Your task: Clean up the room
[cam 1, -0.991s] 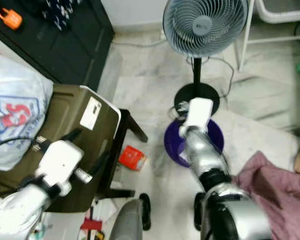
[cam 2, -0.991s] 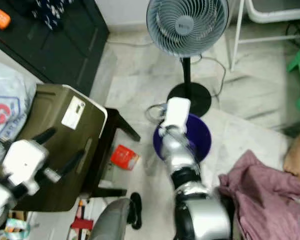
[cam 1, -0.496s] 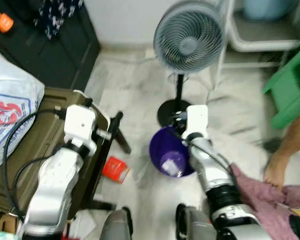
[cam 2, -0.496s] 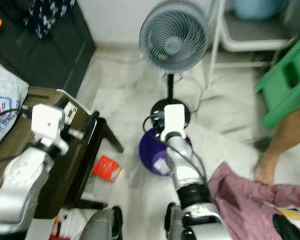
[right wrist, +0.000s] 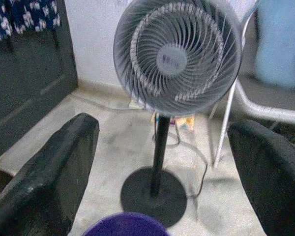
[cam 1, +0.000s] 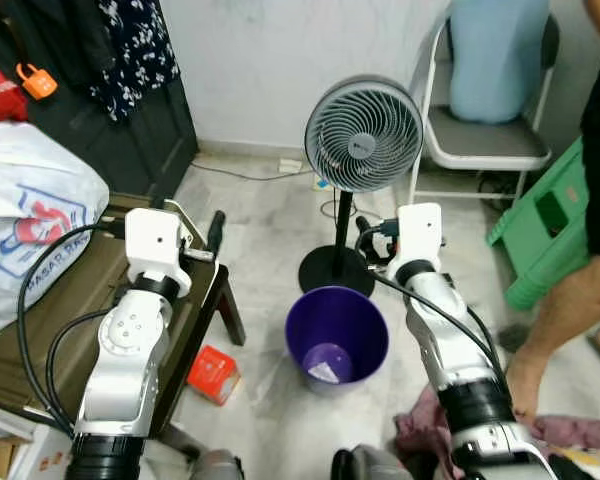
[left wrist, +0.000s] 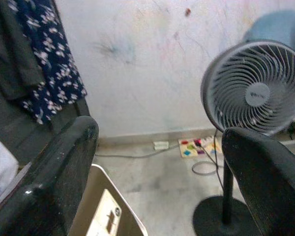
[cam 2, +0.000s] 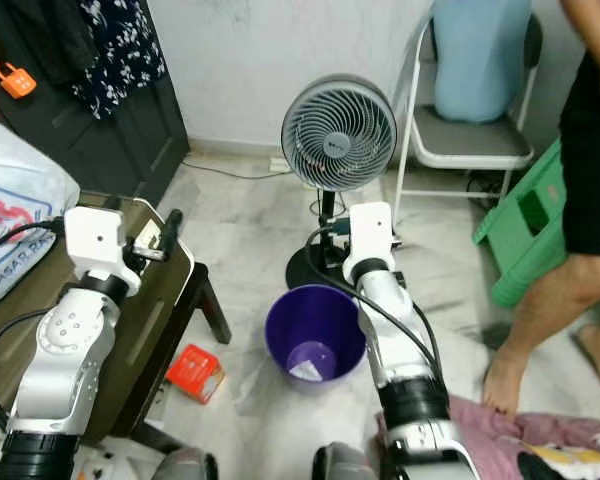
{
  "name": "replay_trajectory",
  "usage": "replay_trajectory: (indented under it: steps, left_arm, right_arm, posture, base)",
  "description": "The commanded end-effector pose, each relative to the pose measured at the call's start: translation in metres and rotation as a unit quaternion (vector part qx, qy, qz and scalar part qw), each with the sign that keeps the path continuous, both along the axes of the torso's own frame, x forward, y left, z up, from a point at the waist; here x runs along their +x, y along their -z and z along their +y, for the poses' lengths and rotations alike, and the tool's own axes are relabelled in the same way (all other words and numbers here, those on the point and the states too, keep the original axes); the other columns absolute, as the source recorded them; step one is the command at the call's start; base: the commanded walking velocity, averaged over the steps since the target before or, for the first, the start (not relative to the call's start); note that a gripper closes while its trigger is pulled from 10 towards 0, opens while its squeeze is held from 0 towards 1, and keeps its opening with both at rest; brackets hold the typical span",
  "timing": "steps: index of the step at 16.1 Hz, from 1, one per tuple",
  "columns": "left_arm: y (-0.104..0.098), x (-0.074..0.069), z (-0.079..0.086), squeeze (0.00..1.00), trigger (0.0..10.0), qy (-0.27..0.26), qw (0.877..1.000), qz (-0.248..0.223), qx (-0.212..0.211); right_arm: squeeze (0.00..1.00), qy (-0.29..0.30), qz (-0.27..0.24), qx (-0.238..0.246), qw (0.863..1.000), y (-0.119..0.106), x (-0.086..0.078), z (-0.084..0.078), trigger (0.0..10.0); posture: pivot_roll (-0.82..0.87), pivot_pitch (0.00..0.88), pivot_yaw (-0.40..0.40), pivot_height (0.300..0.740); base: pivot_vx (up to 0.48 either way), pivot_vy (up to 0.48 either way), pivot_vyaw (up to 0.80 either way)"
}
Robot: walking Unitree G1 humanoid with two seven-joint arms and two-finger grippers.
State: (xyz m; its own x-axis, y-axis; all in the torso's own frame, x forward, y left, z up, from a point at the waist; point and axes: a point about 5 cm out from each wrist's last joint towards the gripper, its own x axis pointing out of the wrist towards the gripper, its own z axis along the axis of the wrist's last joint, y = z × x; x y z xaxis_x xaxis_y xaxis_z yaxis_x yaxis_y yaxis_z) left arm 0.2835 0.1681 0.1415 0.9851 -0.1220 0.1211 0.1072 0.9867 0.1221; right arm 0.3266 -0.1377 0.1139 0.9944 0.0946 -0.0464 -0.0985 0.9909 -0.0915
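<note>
The camera is tilting up, so the fan point(cam 1: 363, 133) and chair point(cam 1: 477, 140) are filling the frame's top; both arms are rising. The left gripper point(left wrist: 157, 187) and right gripper point(right wrist: 162, 182) are spread, empty. The red box point(cam 1: 213, 373) is lying lower left, beside the purple bin point(cam 1: 336, 338). Reaching down risks knocking the bin.

Glossy purple plastic bin point(cam 1: 337, 335)

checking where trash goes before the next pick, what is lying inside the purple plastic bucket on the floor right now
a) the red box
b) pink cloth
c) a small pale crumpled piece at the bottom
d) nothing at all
c: a small pale scrap sits at the bottom of the purple plastic bucket, while the small red box lies on the floor beside it.
</note>
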Motion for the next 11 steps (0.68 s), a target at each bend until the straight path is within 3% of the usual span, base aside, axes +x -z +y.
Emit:
replay_trajectory:
  steps: [1, 2, 4, 6, 11]
  left_arm:
    - [-0.002, 0.001, 0.004, 0.00, 10.0, -0.012, 1.000, -0.009, 0.005]
    - [0.003, -0.001, 0.013, 0.00, 10.0, -0.028, 1.000, -0.007, -0.002]
    - [0.005, -0.001, 0.015, 0.00, 10.0, -0.031, 0.999, -0.008, -0.002]
    - [0.002, 0.003, 0.011, 0.00, 10.0, -0.021, 1.000, -0.019, 0.002]
    - [0.002, 0.007, 0.009, 0.00, 10.0, -0.014, 1.000, -0.027, -0.004]
  right_arm:
    - [1.00, -0.002, -0.014, 0.001, 1.000, -0.005, -0.001, -0.002, 10.0]
    - [0.00, 0.016, -0.028, 0.002, 0.999, -0.006, -0.008, -0.020, 10.0]
    - [0.00, 0.025, -0.023, -0.006, 0.999, 0.000, -0.014, -0.031, 10.0]
    - [0.00, 0.022, -0.034, -0.020, 0.999, -0.001, -0.014, -0.030, 10.0]
    - [0.00, 0.007, -0.053, -0.024, 0.998, -0.010, -0.006, -0.020, 10.0]
  posture:
    - [0.02, 0.000, 0.014, 0.740]
    - [0.01, 0.000, 0.011, 0.740]
    - [0.01, 0.000, 0.014, 0.740]
    - [0.01, 0.000, 0.020, 0.740]
    - [0.00, 0.000, 0.023, 0.740]
  base:
    - [0.000, 0.000, 0.00]
    - [0.000, 0.000, 0.00]
    - [0.000, 0.000, 0.00]
    - [0.000, 0.000, 0.23]
    - [0.000, 0.000, 0.80]
